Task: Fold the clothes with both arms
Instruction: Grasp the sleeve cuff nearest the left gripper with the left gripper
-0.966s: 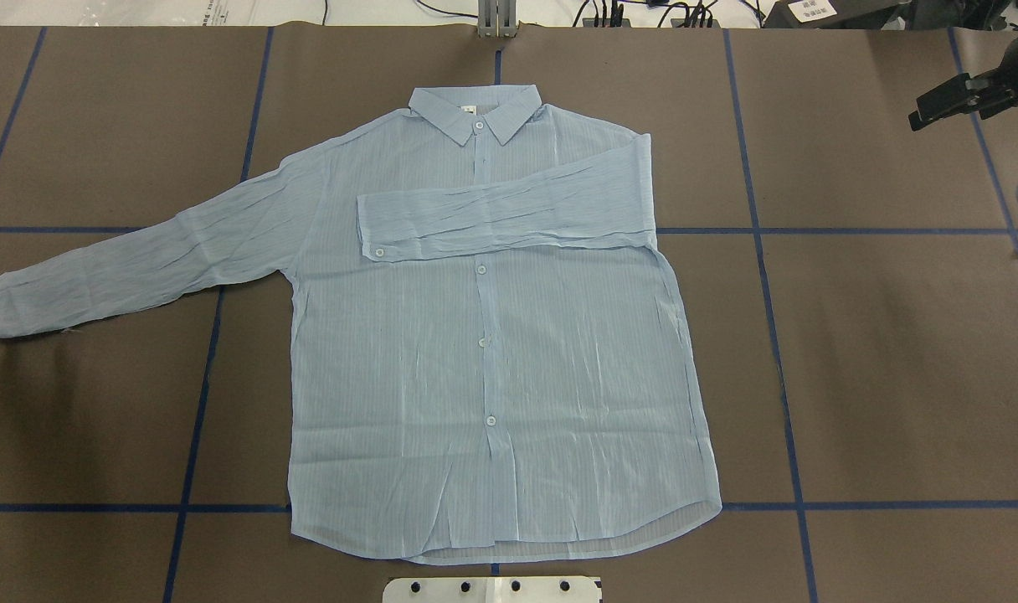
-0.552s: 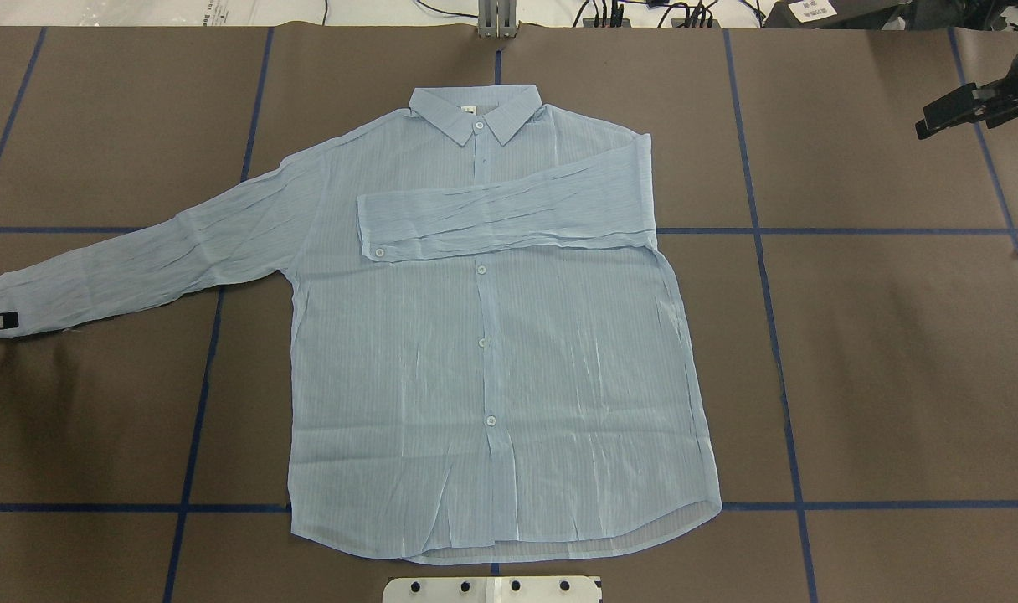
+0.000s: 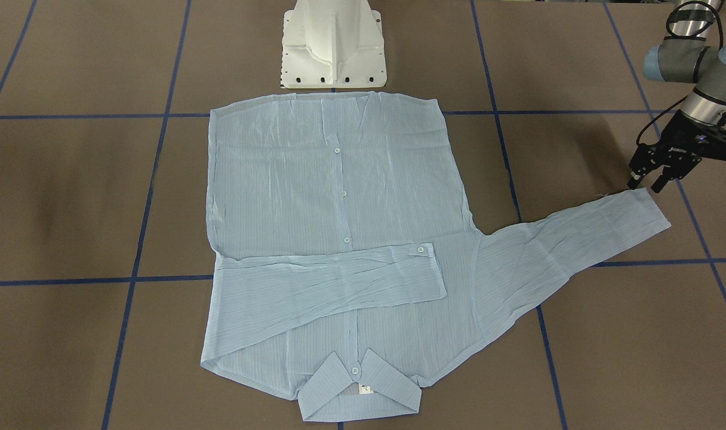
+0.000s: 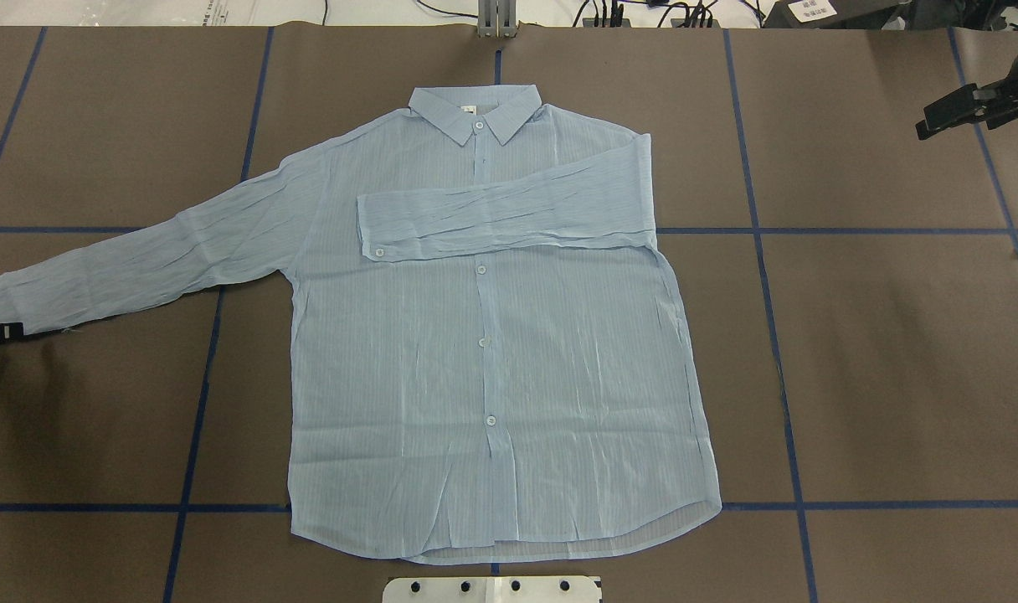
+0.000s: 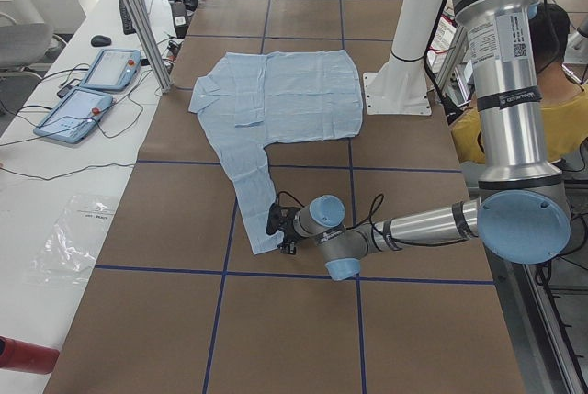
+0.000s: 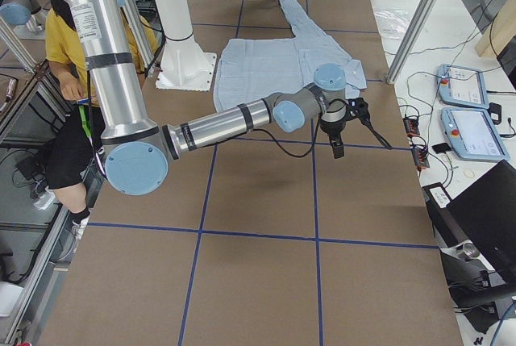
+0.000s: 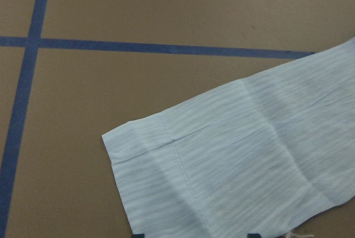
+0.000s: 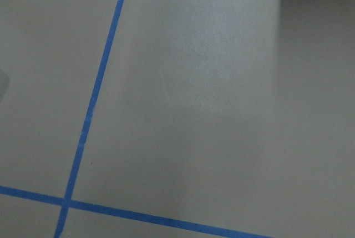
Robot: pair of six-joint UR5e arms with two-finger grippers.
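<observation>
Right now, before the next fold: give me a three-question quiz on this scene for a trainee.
1. True or false: both sleeves lie folded across the front of the shirt.
2. The left hand is at which part? A collar, B hem, C cuff.
3. Fill in: the right hand is over bare ___, off the shirt.
Key: 1 false, one sleeve lies spread out; 2 C; 3 table.

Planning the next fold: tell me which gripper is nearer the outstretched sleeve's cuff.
Left. The left gripper is right at the cuff; the right gripper hangs over the table, well beyond the shirt on its other side.
</observation>
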